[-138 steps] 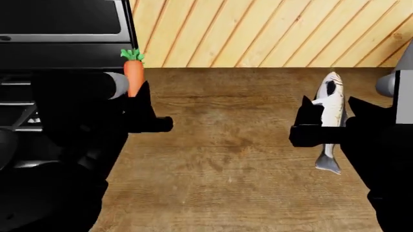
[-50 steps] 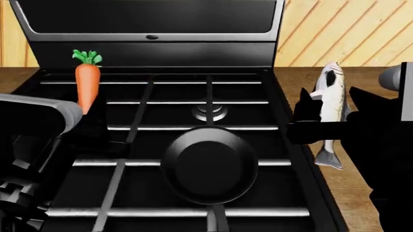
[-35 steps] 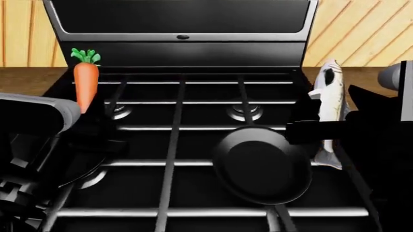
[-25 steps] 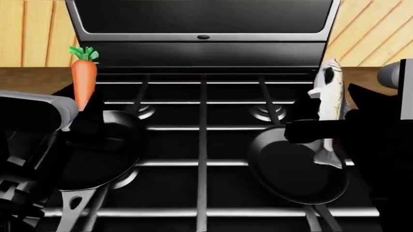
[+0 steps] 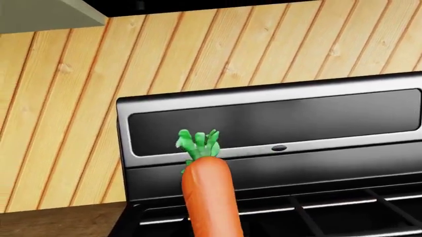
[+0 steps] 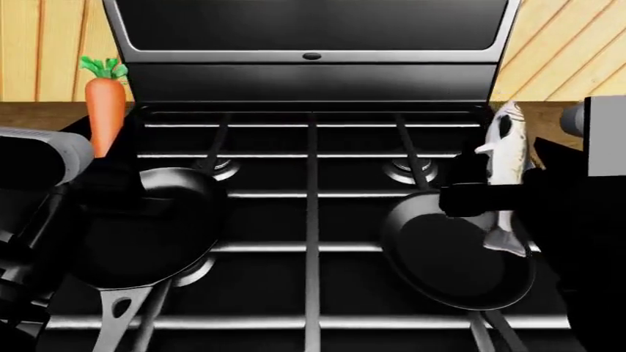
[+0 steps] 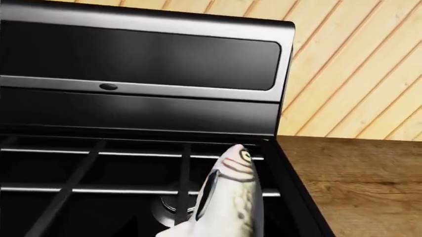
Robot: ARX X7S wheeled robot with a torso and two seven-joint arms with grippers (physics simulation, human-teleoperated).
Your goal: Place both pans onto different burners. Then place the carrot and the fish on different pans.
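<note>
The stove (image 6: pixel 313 220) is the anchor here, black with silver bar grates. At its left edge the left gripper (image 6: pixel 113 180) has its dark fingers closed on the carrot (image 6: pixel 102 117), which stands upright, smooth and orange, its green tuft level with the stove's back panel (image 6: pixel 313 81). The left wrist view adds what the head view cannot: the carrot's leafy tip (image 5: pixel 197 143) set against that glossy panel and the slanted wood-plank wall (image 5: pixel 66 123) behind.

On the stove's front-left burner sits the larger pan (image 6: pixel 146 227), round and matte black, its silver-grey handle (image 6: pixel 122 315) with a hole pointing to the stove's front edge. Half a second ago the carrot rode slightly nearer the stove's centre; the rest of the view has hardly changed.

On the front-right burner lies the smaller pan (image 6: pixel 455 253). At the stove's right edge the right gripper (image 6: pixel 489 198) is clamped across the fish (image 6: pixel 506 154), which hangs head-up, its tail over the pan's rim. The right wrist view shows the striped silver head (image 7: pixel 231 173) above the rear-right burner (image 7: pixel 171 207) and the wooden counter (image 7: pixel 356 173) beside the stove.
</note>
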